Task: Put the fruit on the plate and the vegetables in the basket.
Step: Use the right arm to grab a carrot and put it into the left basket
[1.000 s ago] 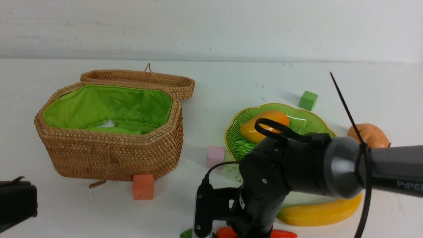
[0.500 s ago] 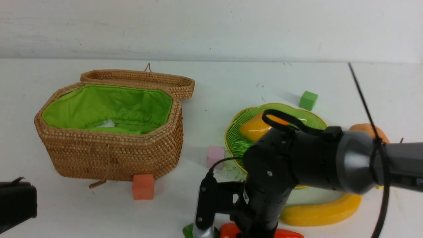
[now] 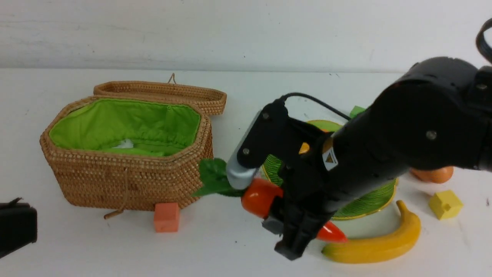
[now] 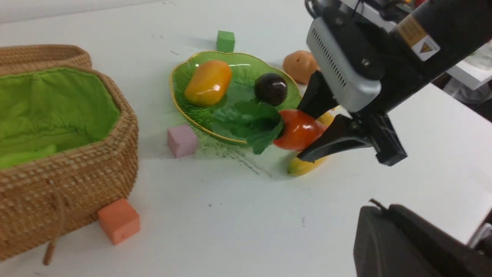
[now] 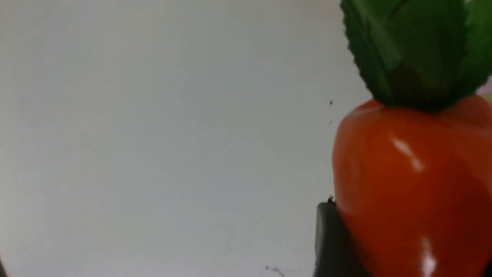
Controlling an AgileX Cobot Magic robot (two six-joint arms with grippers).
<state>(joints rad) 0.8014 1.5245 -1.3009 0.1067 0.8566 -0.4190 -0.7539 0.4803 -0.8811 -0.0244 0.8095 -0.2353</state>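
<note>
My right gripper (image 3: 292,238) is shut on the orange-red carrot (image 3: 261,196), one finger on each side (image 4: 301,134). It holds the carrot above the table between the basket (image 3: 130,181) and the green plate (image 3: 365,207). The carrot's leafy top (image 3: 213,177) points at the basket. The carrot (image 5: 407,184) fills the right third of the right wrist view. On the plate (image 4: 180,77) lie the mango (image 4: 207,82) and the mangosteen (image 4: 271,88). The banana (image 3: 376,244) lies on the table in front of the plate. The potato (image 3: 434,175) sits to the plate's right. My left gripper (image 4: 374,207) is shut and empty, high at the front left.
The basket's lid (image 3: 161,92) lies open behind it. Foam cubes are scattered about: orange (image 3: 166,217) at the basket's front, pink (image 4: 182,140) beside the plate, green (image 4: 225,40) behind the plate, yellow (image 3: 445,204) right of the banana.
My right arm has lifted the carrot off the table's front edge and carried it up. The yellow cube now shows. The left gripper stays put.
</note>
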